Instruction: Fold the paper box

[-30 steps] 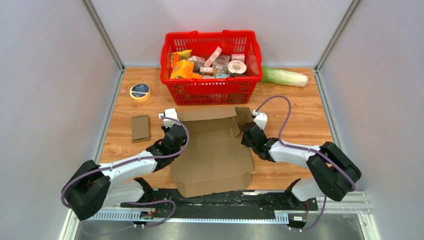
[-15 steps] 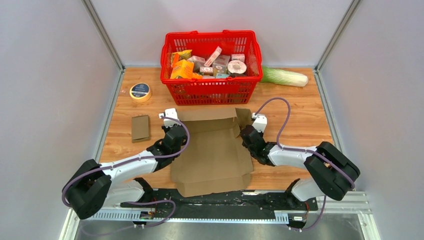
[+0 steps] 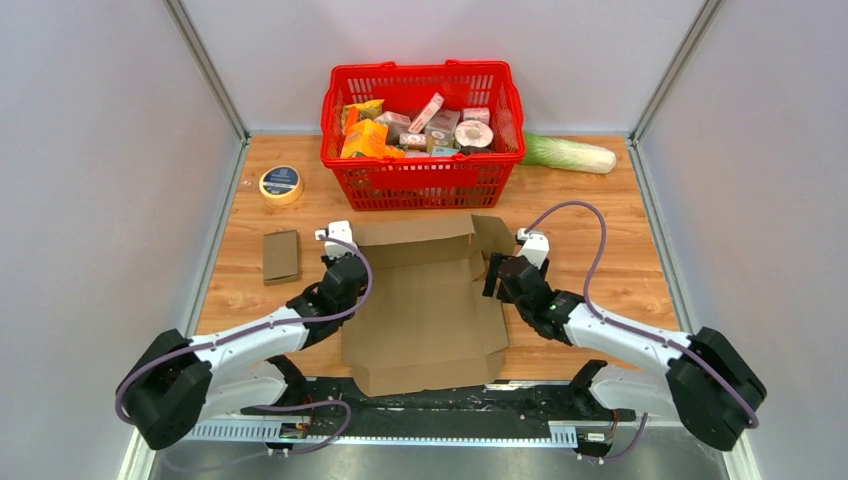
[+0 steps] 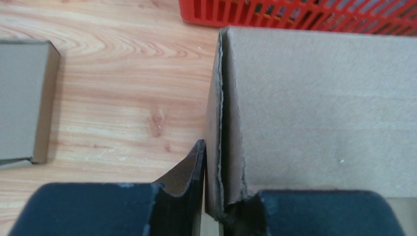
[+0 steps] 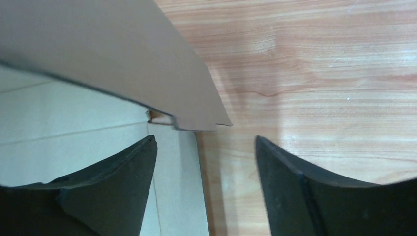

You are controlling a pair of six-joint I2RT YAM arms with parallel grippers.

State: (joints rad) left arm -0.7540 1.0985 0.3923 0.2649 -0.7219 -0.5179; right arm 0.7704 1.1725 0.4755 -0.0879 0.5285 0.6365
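While the paper box (image 3: 425, 310) lies mostly flat in the middle of the wooden table (image 3: 620, 235), both arms reach to its far corners. The box is brown cardboard. Its far flap stands up just in front of the red basket (image 3: 425, 185), and its near flap points to the arm bases.

The left gripper (image 3: 348, 258) is at the far left corner of the box. In the left wrist view this gripper (image 4: 223, 189) has the edge of an upright cardboard flap between its two fingers. The jaws are narrow. The right finger (image 4: 314, 211) seems to touch the flap, but a thin dark line shows between the left finger (image 4: 189, 172) and the cardboard, so I cannot tell if the flap is really pinched.

The right gripper (image 3: 498, 272) is at the far right corner. In the right wrist view its jaws (image 5: 205, 142) stand wide apart. A tilted flap hangs just ahead of them and touches neither finger. The left finger is over the cardboard floor of the box, the right finger over bare wood.

A small flat cardboard piece (image 3: 281, 256) lies on the table, left of the left gripper. A roll of tape (image 3: 281, 184) lies farther back on the left. The basket holds many packages, and a pale green vegetable (image 3: 570, 153) lies just beside it on the right.
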